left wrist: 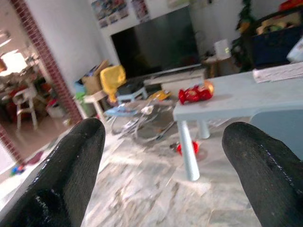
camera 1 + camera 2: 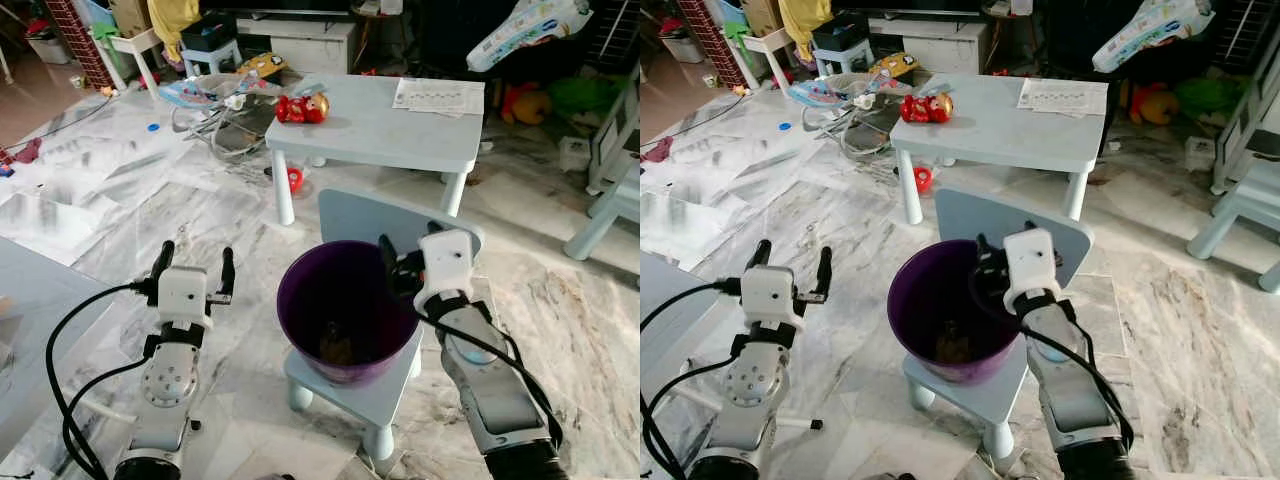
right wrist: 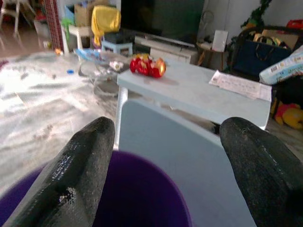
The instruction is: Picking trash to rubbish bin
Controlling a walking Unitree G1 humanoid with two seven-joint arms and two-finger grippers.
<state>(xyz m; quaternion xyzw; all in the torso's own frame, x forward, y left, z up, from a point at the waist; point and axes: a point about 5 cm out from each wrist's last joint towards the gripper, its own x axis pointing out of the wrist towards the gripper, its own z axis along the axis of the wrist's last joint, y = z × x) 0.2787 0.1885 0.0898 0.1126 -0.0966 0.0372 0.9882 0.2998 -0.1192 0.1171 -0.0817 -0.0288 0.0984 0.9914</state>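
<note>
Head views: purple rubbish bin (image 2: 345, 305) on a small blue chair (image 2: 372, 395); brownish trash (image 2: 336, 349) at its bottom, indistinct. Right gripper (image 2: 405, 250) over the rim, one finger hidden.
Left wrist: left gripper (image 1: 163, 156) spread, empty.
Right wrist: fingers (image 3: 80, 165) wide apart, empty, above the bin.

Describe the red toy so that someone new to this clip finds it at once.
Start at the pale blue table beyond the purple bin. The red toy lies near its left end, far from the printed sheet at the right; it is the table's one red and gold object.
</note>
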